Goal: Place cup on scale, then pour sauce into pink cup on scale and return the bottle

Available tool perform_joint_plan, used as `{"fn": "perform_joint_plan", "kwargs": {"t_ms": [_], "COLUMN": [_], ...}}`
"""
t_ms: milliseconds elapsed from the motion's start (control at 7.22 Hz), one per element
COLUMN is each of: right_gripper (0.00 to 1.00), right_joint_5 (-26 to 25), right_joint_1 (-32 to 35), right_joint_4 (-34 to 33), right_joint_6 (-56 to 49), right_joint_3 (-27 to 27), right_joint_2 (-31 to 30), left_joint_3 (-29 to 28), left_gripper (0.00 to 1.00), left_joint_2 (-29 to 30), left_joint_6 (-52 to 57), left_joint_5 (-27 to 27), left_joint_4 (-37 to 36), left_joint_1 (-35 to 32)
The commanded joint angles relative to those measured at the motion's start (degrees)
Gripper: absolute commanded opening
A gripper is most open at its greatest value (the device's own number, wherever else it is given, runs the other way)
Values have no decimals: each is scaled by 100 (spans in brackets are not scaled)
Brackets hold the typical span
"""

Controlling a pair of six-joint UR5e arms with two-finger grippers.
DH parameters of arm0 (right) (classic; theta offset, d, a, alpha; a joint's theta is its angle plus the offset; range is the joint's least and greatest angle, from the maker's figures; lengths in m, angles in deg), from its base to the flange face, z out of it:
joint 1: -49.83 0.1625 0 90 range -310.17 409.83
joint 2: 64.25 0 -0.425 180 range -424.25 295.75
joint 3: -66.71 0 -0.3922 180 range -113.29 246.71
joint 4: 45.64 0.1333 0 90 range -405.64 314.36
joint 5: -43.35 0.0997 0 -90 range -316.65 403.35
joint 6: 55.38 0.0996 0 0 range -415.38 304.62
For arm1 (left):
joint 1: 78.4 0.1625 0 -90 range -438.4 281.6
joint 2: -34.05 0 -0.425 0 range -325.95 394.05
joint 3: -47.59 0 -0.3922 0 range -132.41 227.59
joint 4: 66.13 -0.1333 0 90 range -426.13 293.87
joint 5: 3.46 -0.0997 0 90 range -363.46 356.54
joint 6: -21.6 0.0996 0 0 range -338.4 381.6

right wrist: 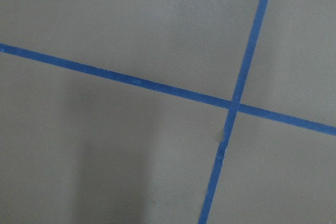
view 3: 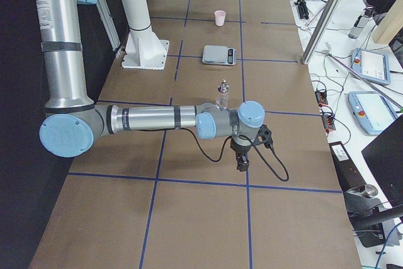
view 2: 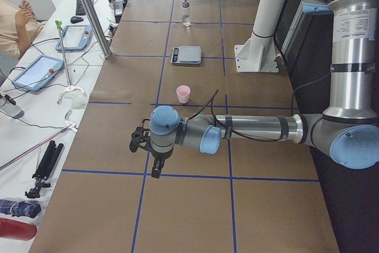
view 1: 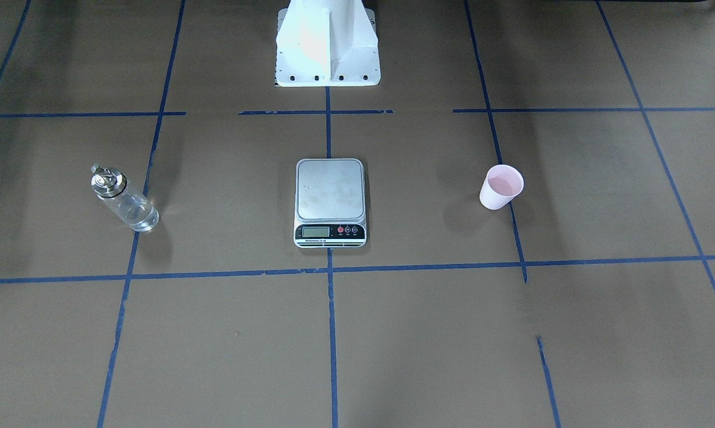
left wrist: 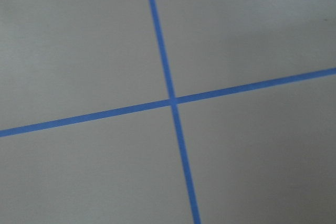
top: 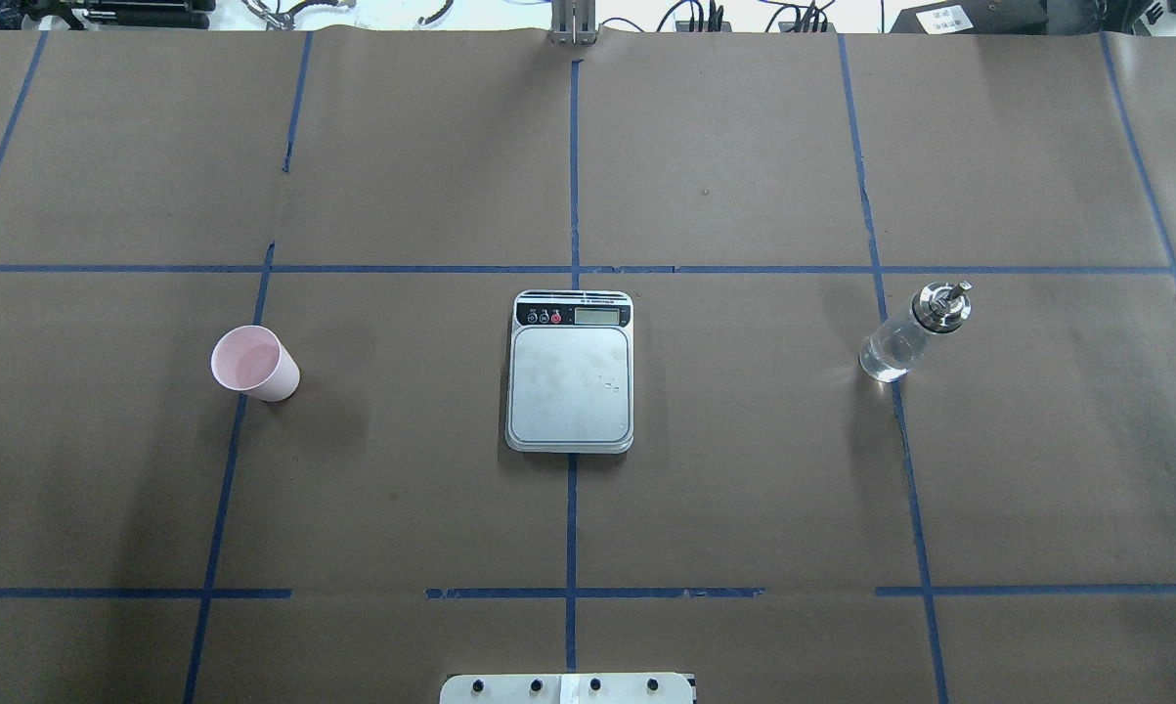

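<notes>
Overhead exterior — bottle (top: pixel 908 334) w/ sauce (top: pixel 889 354).

Front and overhead views opposed, scale (view 1: pixel 330 190) shared

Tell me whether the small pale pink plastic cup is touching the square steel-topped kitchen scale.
Apart. The overhead view shows the pink cup standing well left of the steel-topped scale, with bare brown table between them.
</notes>
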Motion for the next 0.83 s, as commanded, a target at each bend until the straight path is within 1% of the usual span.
{"fn": "perform_joint_plan", "kwargs": {"t_ms": [0,139,277,554,693], "right_gripper": [100,100,100,100,100], "right_joint_5": [68,182,305,297,288], "right_joint_1": [161,162,162,153,144], "right_joint_4": [6,6,14,23,93], "right_joint_6": [18,36,71,45,53], "right_joint_3": [-53,-106,-124,-98,-63], "right_joint_2": [-184,-246,-307,-308,-291], "left_joint_3": [150,317,310,389,337], "left_gripper": [100,100,100,100,100], "left_joint_2": [150,47,-137,-156,-208], "left_joint_6": [-6,-33,-33,11,11], "left_joint_5": [71,80,133,54,89], "left_joint_4": [-47,-56,5,120,372], "left_joint_1": [-63,-54,-45,-1,-10]}}
